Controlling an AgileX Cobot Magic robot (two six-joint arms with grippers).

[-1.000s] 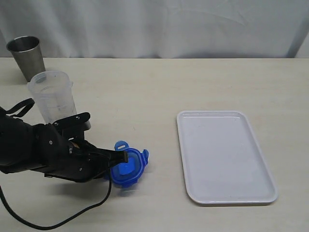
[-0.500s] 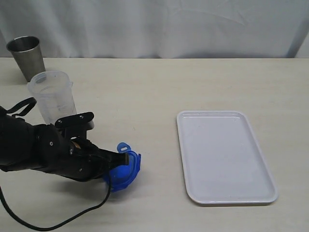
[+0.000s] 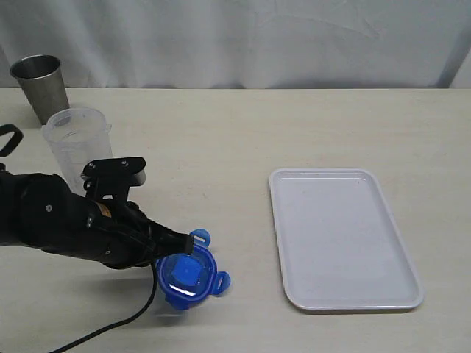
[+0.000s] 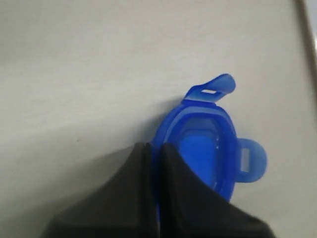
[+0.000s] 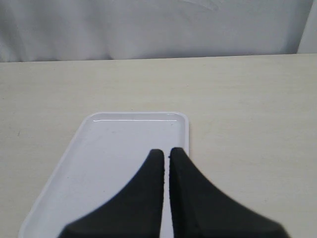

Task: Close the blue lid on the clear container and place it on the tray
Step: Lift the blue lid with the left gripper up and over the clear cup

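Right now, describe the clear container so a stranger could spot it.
From the white tray, look across the table to its left end. Two vessels stand there: the clear container is the nearer, frosted see-through one, not the shiny steel cup.

Beige table (image 3: 221,132): tray (image 3: 342,235), clear container (image 3: 77,143), steel cup (image 3: 40,84) upright.

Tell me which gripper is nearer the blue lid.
Left. The left gripper is shut on the blue lid at its rim. The right gripper is shut and empty, facing the tray, with the lid nowhere in its wrist view.
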